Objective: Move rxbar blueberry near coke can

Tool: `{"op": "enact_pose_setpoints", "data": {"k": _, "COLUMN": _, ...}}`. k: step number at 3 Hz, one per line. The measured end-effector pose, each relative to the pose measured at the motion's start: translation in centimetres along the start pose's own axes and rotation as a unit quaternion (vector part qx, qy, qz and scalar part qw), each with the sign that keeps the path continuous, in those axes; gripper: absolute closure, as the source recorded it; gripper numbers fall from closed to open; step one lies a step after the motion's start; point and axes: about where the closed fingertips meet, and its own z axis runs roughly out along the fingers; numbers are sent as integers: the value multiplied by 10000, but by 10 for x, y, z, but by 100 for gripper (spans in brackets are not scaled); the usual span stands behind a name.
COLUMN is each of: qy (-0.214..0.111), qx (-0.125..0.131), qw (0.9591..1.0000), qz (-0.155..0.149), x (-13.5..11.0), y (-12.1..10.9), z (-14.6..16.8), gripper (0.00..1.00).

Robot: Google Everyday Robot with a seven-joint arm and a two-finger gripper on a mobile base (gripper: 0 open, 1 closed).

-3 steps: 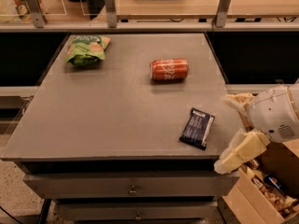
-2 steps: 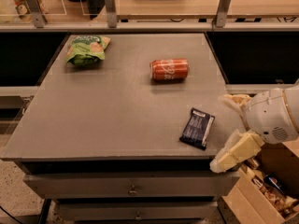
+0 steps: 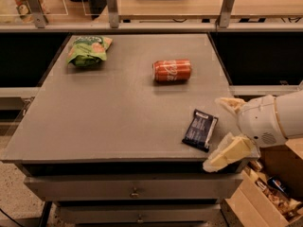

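The rxbar blueberry, a flat dark navy wrapper with a white band at its far end, lies near the table's front right edge. The coke can, red-orange with white script, lies on its side further back, a good way beyond the bar. My gripper comes in from the right at the table's front right corner, just right of the bar. Its two cream fingers are spread apart, one above and one below, with nothing between them.
A green crinkled snack bag lies at the table's back left. The grey table has drawers below its front edge. An open cardboard box with items stands on the floor at the lower right. A shelf rail runs behind the table.
My gripper has shifted slightly left and down toward the table's front right corner, closer to the bar. The bar, can and bag have not moved.
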Motion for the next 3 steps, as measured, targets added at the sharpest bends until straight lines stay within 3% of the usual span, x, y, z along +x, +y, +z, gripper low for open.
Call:
{"op": "enact_pose_setpoints", "data": {"k": 2, "qy": 20, "qx": 113, "qw": 9999, "qz": 29, "x": 7, "y": -10, "z": 23, "gripper": 0}}
{"op": "enact_pose_setpoints", "data": {"k": 3, "qy": 54, "qx": 126, "qw": 9999, "qz": 71, "x": 9, "y": -12, "z": 32, "gripper": 17}}
